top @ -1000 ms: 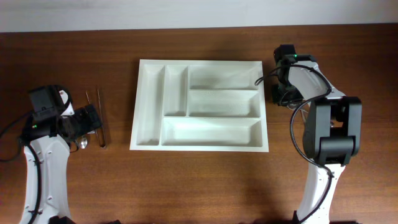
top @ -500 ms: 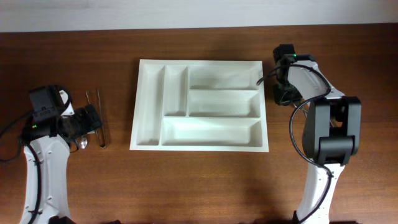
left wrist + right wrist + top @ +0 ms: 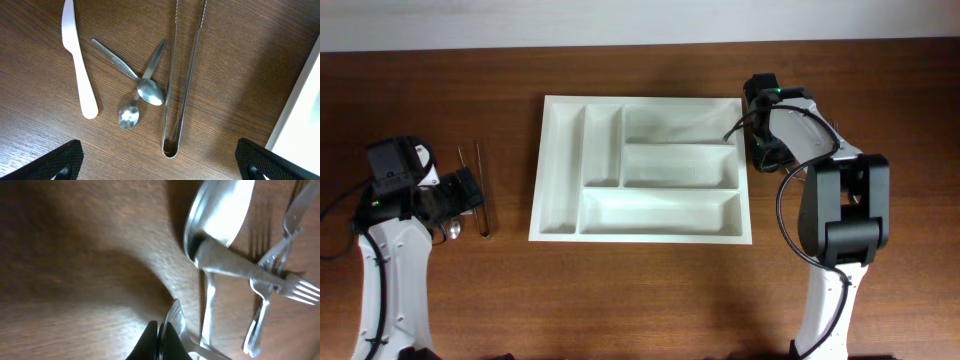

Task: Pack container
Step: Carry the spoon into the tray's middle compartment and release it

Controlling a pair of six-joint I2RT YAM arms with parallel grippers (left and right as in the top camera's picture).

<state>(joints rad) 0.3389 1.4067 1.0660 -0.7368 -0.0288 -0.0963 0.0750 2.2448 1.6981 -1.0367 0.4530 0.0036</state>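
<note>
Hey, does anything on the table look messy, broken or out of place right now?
Nothing is broken or spilled. The cutlery is just jumbled: two small spoons lie crossed beside the tongs, and near the right gripper a large spoon and forks overlap in a heap. The tray is empty.

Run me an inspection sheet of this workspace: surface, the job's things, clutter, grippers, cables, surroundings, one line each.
Surface: brown wooden table, nothing spilled seen.
Job's things: white cutlery tray, all five compartments empty.
Clutter: loose cutlery; white plastic knife, two spoons and tongs near the left gripper; large spoon and forks near the right gripper.
Grippers: left gripper open above its cutlery; right gripper shut low at the table, whether it holds anything is unclear.
Cables: black cable loops beside the right arm.
Surroundings: pale strip beyond the table's far edge.
</note>
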